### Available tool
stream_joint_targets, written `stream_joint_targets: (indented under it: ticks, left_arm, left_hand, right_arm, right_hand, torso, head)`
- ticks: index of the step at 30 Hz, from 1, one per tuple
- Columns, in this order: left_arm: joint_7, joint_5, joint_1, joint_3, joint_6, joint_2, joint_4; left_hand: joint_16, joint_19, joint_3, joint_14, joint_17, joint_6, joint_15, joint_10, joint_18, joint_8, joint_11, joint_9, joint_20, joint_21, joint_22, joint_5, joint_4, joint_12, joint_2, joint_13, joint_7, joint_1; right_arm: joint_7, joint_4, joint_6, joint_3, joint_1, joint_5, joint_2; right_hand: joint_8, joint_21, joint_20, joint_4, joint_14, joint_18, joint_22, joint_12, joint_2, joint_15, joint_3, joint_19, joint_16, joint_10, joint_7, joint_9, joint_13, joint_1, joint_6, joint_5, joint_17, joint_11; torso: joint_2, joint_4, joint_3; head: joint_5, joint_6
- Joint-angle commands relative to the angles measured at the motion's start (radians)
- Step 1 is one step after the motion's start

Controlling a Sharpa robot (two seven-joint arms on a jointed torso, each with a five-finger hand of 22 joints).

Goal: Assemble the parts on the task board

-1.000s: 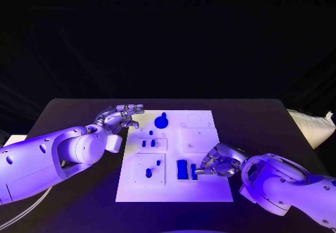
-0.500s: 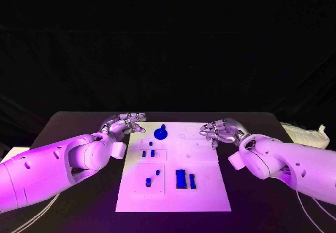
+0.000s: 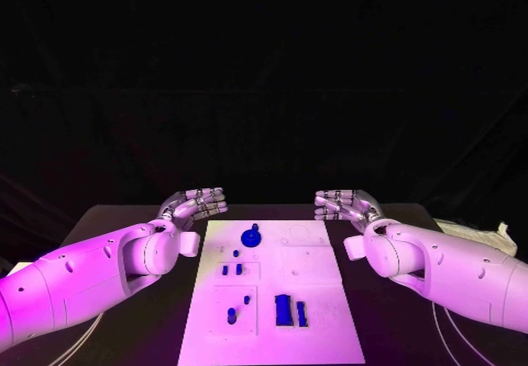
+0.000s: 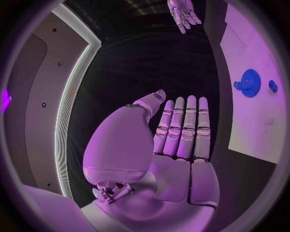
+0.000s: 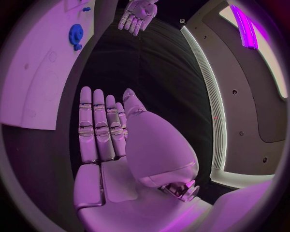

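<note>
The white task board (image 3: 319, 335) lies in the middle of the black table. A blue gear (image 3: 252, 238) sits at its far end, small blue pegs (image 3: 231, 269) stand in the left blocks, and two blue bars (image 3: 291, 310) stand near the middle front. My left hand (image 3: 196, 203) hovers off the board's far left corner and my right hand (image 3: 342, 204) off its far right corner. Both are flat with straight fingers and hold nothing. The left wrist view shows the left hand (image 4: 181, 130), the gear (image 4: 248, 83) and the right hand (image 4: 183, 12). The right wrist view shows the right hand (image 5: 103, 130), the gear (image 5: 76, 35) and the left hand (image 5: 137, 14).
A pale crumpled cloth (image 3: 478, 230) lies at the table's right edge. Black table surface runs along both sides of the board, under my two white arms.
My right hand has left the blue bars at the board's front and moved to the far right corner, its fingers now straight. The left hand has straightened its fingers. The camera has shifted.
</note>
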Motion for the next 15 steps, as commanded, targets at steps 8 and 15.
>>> stream_joint_targets:
  ticks: [8, 15]
  left_arm:
    - [0.028, -0.028, -0.024, 0.008, -0.100, -0.013, 0.068]
    - [0.080, -0.078, -0.064, 0.024, -0.284, -0.034, 0.185]
  left_hand:
    - [-0.117, -0.399, -0.189, -0.461, -0.129, -0.465, -0.128, -0.503, -0.072, -0.115, -0.072, -0.059, -0.117, -0.102, -0.180, -0.131, -0.010, -0.118, 0.099, -0.056, -0.090, -0.635]
    - [-0.146, -0.502, -0.238, -0.580, -0.129, -0.586, -0.128, -0.633, -0.084, -0.115, -0.149, -0.059, -0.147, -0.102, -0.226, -0.131, -0.010, -0.118, 0.099, -0.056, -0.113, -0.798]
  right_arm:
    - [0.048, 0.087, -0.103, -0.013, -0.006, 0.044, -0.011]
    - [0.129, 0.221, -0.265, -0.032, -0.015, 0.119, -0.023]
  right_hand:
    - [-0.059, -0.078, -0.087, -0.093, -0.554, -0.068, -0.141, -0.059, -0.048, -0.075, 0.039, -0.514, -0.126, -0.532, -0.082, -0.134, -0.074, -0.722, -0.462, -0.135, -0.097, -0.121]
    - [-0.059, -0.161, -0.179, -0.093, -0.698, -0.090, -0.177, -0.059, -0.048, -0.075, 0.039, -0.647, -0.126, -0.669, -0.170, -0.134, -0.150, -0.907, -0.581, -0.135, -0.122, -0.121]
  torso:
    - [-0.048, -0.0063, 0.0140]
    - [-0.073, -0.0098, 0.0218]
  head:
    - [0.016, 0.007]
    - [0.025, 0.012]
